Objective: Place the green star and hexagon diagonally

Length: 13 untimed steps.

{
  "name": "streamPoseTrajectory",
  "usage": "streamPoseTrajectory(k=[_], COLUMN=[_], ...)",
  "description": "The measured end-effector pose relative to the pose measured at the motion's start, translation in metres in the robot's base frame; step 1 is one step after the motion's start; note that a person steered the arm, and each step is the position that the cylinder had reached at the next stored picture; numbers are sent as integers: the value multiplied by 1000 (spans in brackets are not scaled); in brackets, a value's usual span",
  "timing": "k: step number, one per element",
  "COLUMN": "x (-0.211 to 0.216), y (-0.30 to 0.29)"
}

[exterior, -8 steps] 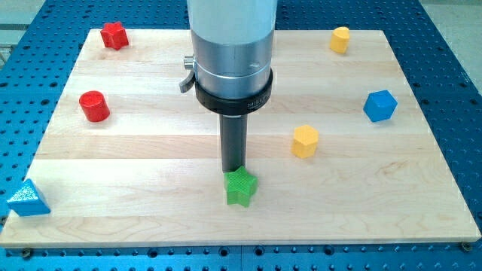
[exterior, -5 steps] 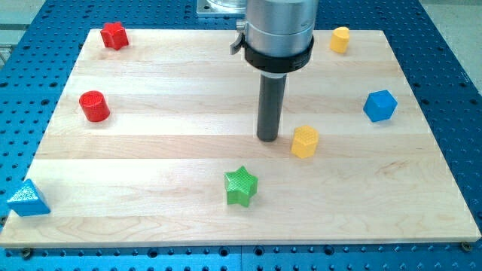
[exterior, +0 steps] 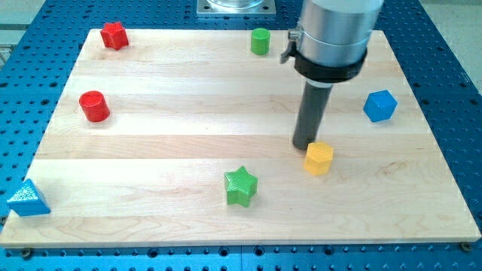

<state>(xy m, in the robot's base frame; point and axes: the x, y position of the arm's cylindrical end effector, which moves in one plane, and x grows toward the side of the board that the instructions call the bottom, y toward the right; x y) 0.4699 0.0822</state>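
Observation:
The green star (exterior: 241,186) lies on the wooden board (exterior: 151,150) near the view's bottom centre. The yellow hexagon (exterior: 318,158) sits to its upper right. My tip (exterior: 304,145) stands right at the hexagon's upper-left edge, touching or almost touching it. The star is well apart from the tip, down and to the left.
A green cylinder (exterior: 260,41) stands at the top centre. A red star (exterior: 114,35) is at top left, a red cylinder (exterior: 95,106) at left, a blue triangle (exterior: 27,199) at bottom left, a blue cube (exterior: 379,105) at right. The arm hides a yellow piece near the top-right corner.
My tip has moved from the green star up and right to the yellow hexagon. The hexagon has shifted down and to the right. The star has not moved.

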Motion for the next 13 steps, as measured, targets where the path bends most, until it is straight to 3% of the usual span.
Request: streamPoseTrajectory(k=[1,2,4,6,8,9,10,13], x=[0,35,77,80,96,107,111,94], y=[-87,-120,-123,-54,-102,-75,-46,-45])
